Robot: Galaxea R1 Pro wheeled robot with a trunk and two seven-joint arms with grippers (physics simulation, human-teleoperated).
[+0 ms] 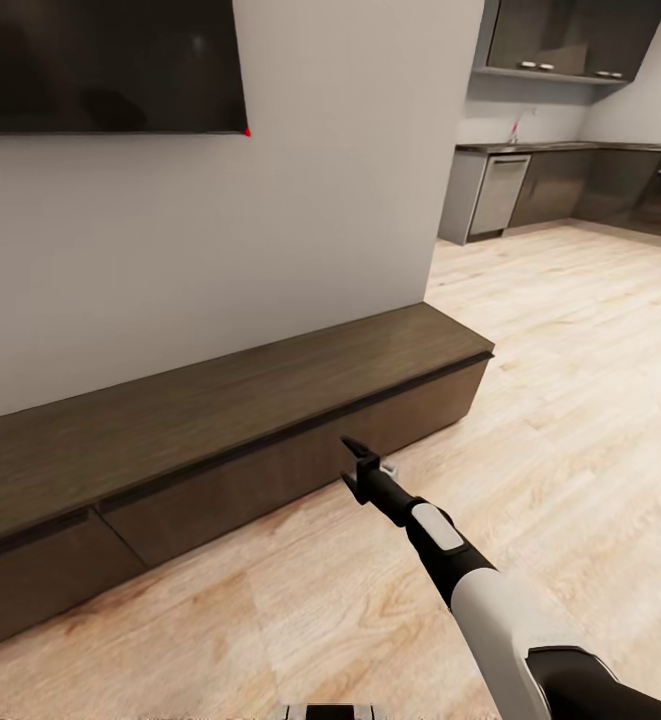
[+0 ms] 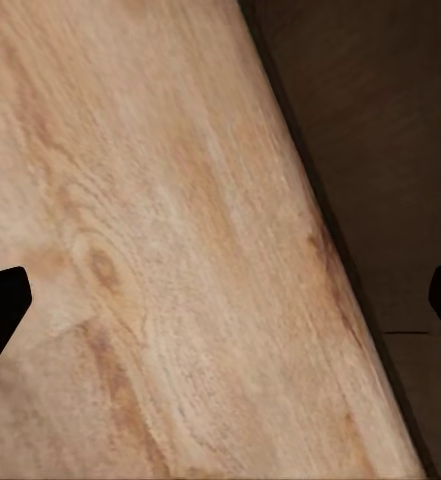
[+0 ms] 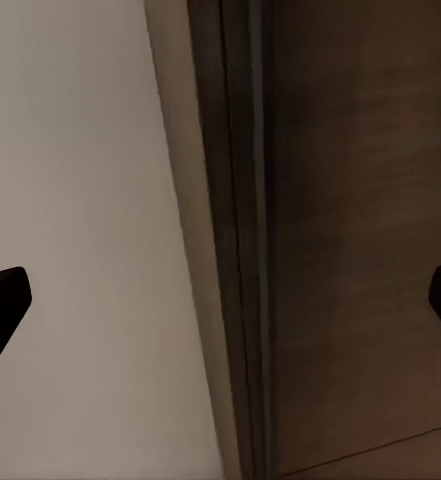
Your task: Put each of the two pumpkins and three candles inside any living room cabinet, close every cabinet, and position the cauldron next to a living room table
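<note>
One arm out: the right gripper (image 1: 362, 462) hangs just in front of the cabinet (image 1: 220, 400), which runs low along the wall, fingers spread wide, holding nothing. I'd hook the drawer front's top edge squarely and pull straight back.

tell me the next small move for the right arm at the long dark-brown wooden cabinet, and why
Probably ease the right gripper forward to the top edge of the drawer front on the long low dark-brown wooden cabinet. Its fingers are spread wide with nothing between them, it sits just short of the front, and every drawer looks shut, with no pumpkins or candles inside yet visible.
</note>
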